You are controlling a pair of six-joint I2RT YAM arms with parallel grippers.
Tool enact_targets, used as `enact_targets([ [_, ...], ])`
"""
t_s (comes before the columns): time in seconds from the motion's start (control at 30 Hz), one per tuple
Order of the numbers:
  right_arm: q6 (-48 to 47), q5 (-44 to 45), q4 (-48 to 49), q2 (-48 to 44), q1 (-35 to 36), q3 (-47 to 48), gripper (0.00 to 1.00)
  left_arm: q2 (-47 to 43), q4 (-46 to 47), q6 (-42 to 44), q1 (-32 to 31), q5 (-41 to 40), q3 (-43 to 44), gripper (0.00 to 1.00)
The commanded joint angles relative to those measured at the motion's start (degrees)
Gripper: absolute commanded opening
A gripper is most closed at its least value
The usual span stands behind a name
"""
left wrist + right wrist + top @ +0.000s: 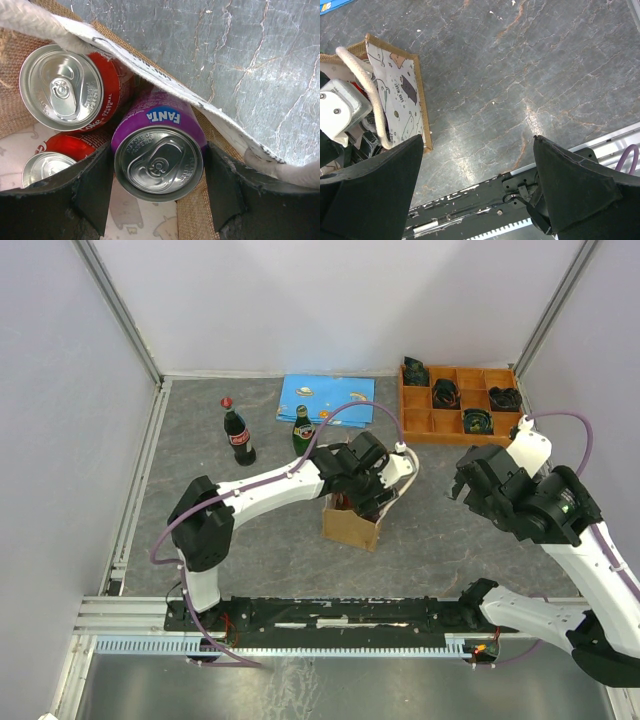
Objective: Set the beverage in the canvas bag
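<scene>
The beverage is a purple Fanta can (pixel 165 117). It stands between the fingers of my left gripper (pixel 159 172), which is shut on it just below its rim. The can hangs inside the mouth of the canvas bag (pixel 197 220), a tan tote with a printed white lining and cream rope handles (pixel 30 22). In the top view the left gripper (pixel 365 490) sits over the bag (pixel 352 525) at mid-table. My right gripper (pixel 468 485) hovers to the bag's right, open and with nothing in it (pixel 477 190). The right wrist view shows the bag (pixel 395 80) at its left edge.
Two red cola cans (pixel 65 85) (pixel 50 167) lie in the bag beside the purple one. A cola bottle (pixel 237 433) and a green bottle (pixel 303 430) stand behind the bag. A blue sheet (pixel 326 398) and an orange compartment tray (pixel 460 400) lie at the back.
</scene>
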Motion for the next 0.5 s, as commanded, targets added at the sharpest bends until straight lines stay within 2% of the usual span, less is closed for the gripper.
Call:
enact_targets([
  [0.0, 0.37, 1.58, 0.11, 0.01, -0.22, 1.07, 0.99, -0.51, 4.94, 1.44, -0.24, -2.07, 4.06, 0.03],
  [0.07, 0.21, 1.50, 0.35, 0.23, -0.23, 1.11, 0.99, -0.59, 4.75, 1.29, -0.35, -2.37, 4.23, 0.07],
  [0.3, -0.21, 1.04, 1.31, 0.77, -0.28, 0.96, 0.99, -1.65, 4.42, 0.89, -1.08, -3.57, 4.19, 0.41],
  [0.47, -0.48, 0.66, 1.74, 1.18, -0.29, 0.90, 0.99, -2.43, 5.03, 0.65, -1.57, -4.96, 3.52, 0.45],
])
